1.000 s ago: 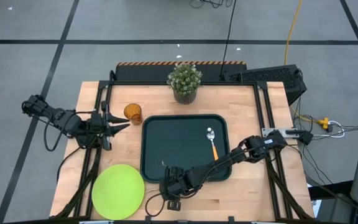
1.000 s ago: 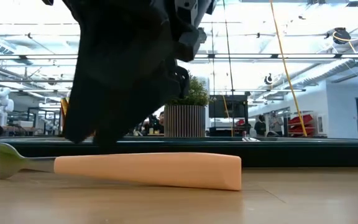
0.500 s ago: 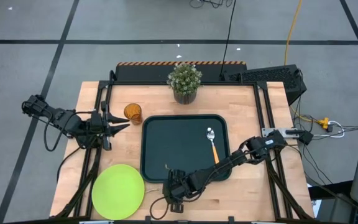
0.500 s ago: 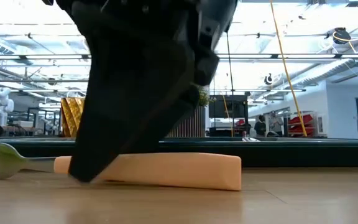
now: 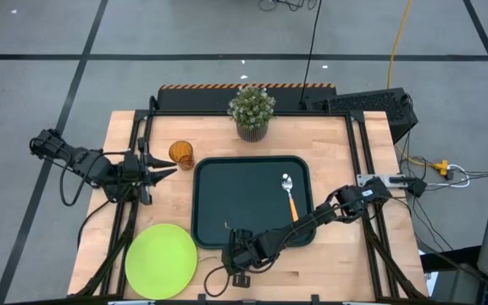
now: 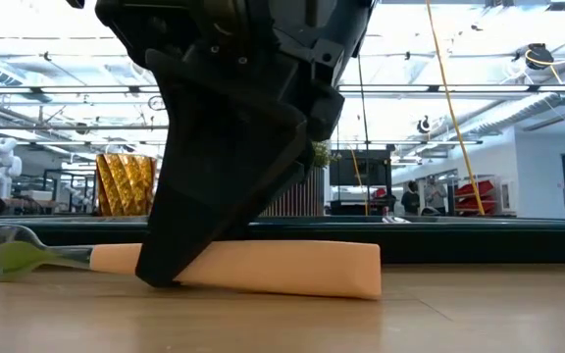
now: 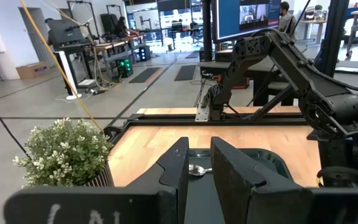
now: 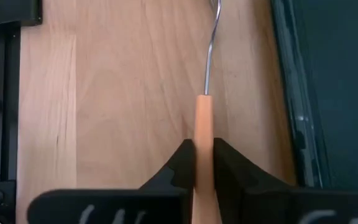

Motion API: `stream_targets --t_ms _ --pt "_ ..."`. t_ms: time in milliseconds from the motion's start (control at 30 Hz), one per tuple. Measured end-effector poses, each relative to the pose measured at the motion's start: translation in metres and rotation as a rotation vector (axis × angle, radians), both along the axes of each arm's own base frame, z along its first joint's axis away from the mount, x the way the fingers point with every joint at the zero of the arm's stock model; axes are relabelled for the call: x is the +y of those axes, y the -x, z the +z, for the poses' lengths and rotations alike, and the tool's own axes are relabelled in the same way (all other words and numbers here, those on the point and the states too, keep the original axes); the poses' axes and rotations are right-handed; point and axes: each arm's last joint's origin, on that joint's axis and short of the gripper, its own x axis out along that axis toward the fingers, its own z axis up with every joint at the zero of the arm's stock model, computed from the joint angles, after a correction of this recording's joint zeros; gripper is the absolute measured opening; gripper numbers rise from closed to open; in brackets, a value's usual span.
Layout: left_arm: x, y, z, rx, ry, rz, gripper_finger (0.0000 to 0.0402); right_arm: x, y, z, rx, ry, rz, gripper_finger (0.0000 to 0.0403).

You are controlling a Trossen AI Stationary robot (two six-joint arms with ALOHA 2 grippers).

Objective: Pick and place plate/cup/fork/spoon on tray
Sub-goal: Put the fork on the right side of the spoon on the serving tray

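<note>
We see a grey concrete floor (image 5: 41, 34) crossed by dark taped lines. Beyond the pale wooden tabletop (image 5: 346, 144) lies an open workshop hall, where bright ceiling lights (image 6: 479, 29) hang over benches, black metal desks (image 7: 114, 46) and a large lit monitor screen (image 7: 253, 15).

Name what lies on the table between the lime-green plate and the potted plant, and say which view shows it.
The cup stands there, beside the tray; the high view shows it between plate and plant.

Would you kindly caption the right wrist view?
Right gripper shut on the fork handle, on the table beside the tray.
</note>
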Motion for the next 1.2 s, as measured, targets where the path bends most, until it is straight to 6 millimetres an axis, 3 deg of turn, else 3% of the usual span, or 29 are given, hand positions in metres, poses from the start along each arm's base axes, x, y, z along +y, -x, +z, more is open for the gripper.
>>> stream_targets --t_ms 267,500,733,933,1200 --pt "0.0 0.0 0.0 0.0 0.003 0.0 0.0072 0.001 0.0 0.013 -0.045 -0.024 -0.004 0.002" --pt "0.0 0.0 0.0 -0.001 0.003 0.0 0.0072 -0.006 0.007 0.075 -0.188 -0.09 -0.175 0.002" --pt "0.0 0.0 0.0 -0.002 0.007 0.0 0.0072 -0.027 0.035 0.116 -0.154 -0.089 -0.465 0.002" --pt "0.0 0.0 0.0 -0.002 0.014 -0.006 0.0072 -0.048 0.074 0.092 -0.121 -0.187 -0.658 0.002" --pt "-0.001 0.0 0.0 -0.001 0.016 -0.037 0.0072 -0.088 0.145 0.046 -0.457 -0.569 -0.84 0.002"
